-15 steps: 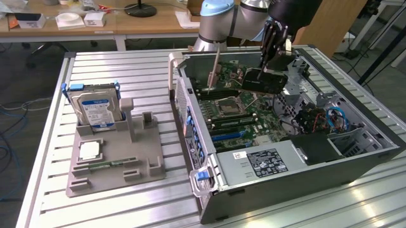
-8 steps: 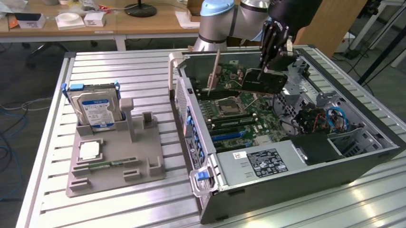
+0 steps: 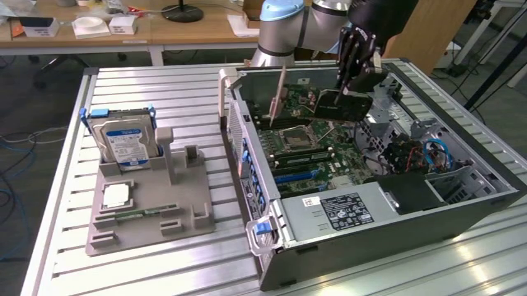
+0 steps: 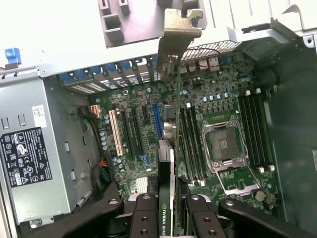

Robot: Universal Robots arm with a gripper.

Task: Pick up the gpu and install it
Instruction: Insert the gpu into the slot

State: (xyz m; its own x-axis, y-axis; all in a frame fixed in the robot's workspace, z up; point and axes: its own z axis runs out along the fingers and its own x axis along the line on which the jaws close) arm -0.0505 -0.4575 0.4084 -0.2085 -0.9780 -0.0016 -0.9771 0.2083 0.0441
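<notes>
Clamping the gpu point(image 3: 342, 106) by its upper edge, the gripper point(image 3: 346, 91) held it edge-down over the main board point(image 3: 321, 151) inside the open computer case point(image 3: 395, 246), upper right of the exterior view, seemingly so its edge lined up with a slot.

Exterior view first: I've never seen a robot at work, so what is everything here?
computer case: one, dark grey, open, on the table, exterior view's right
motherboard: one, green, inside the case
power supply: one, silver, black label, case's near end
gpu: one, dark, upright over the motherboard
hard drive: one, silver, blue-white label, standing in the holder
holder: one, grey, exterior view's left of the case
memory stick: one, green, lying on the holder
table: one, silver slats, under everything
robot arm: one, grey and pale blue, behind the case
hand: one, black, shut on the gpu
</notes>
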